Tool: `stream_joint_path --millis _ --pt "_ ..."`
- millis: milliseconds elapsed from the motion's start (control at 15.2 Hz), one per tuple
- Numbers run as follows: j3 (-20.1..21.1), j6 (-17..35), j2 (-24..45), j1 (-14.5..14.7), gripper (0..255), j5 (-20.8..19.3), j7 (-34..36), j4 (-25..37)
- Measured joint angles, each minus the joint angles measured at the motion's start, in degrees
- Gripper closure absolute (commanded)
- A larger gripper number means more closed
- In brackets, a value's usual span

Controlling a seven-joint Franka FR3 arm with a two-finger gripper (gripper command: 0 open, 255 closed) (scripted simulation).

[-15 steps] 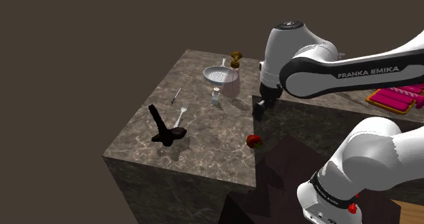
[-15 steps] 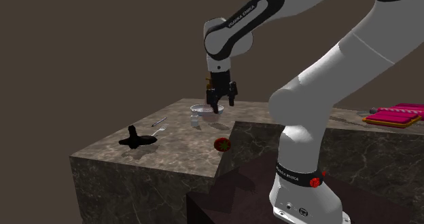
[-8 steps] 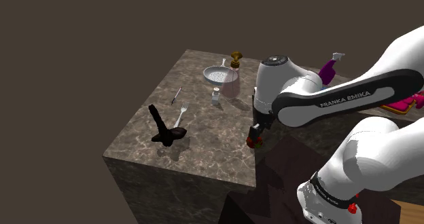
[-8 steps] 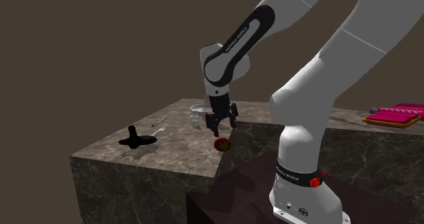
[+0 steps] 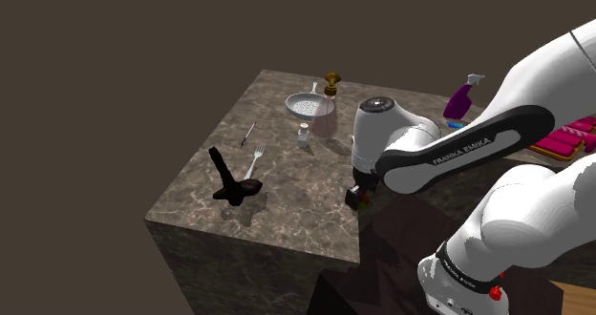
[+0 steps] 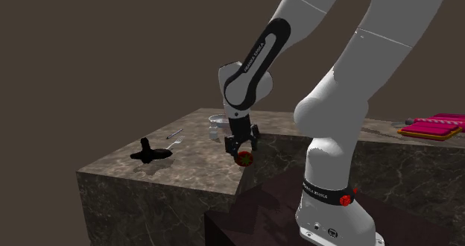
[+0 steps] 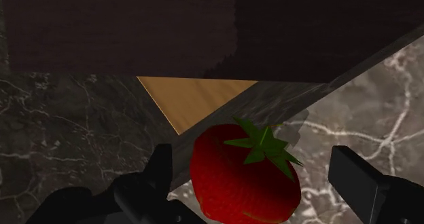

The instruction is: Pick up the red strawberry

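The red strawberry (image 7: 244,172) lies on the dark marbled surface (image 5: 287,191), very near to the edge of it, at the corner where the surface meets the dark box of the stand (image 5: 401,237). The pincer (image 7: 255,165) is directly over it and low, with its two black fingers spread, one on each side of the berry. In the wrist view I see a narrow gap between the berry and the nearer finger (image 7: 162,165) and a wider gap to the other one, so nothing is pinched. This view also gives me the green leaves of the berry, on the side turned toward the camera, and behind them a tan wedge of wooden floor (image 7: 193,100) below the edge of the surface. In the second exterior view the strawberry (image 6: 244,158) sits just under the tips of the pincer (image 6: 241,146), and from this side I can judge that the fingers reach down around its upper part. In the shoulder view the white wrist of the arm covers most of the pincer (image 5: 357,195), and the strawberry (image 5: 360,198) is a small red spot beneath it; there I also find a black upright object (image 5: 229,179), a fork (image 5: 253,162) beside it and a purple spray bottle (image 5: 460,97), all well apart from the berry.
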Motion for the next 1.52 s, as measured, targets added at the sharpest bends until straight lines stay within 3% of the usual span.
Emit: stream_joint_path --millis 66,726,1518 --pt "0.1 0.5 0.4 -0.1 255 -0.1 0.1 -0.1" --pt "0.2 1.0 0.8 -0.2 255 -0.3 0.3 -0.1" --pt "-1.7 -11.7 -8.7 1.6 255 1.7 -2.6 3.2"
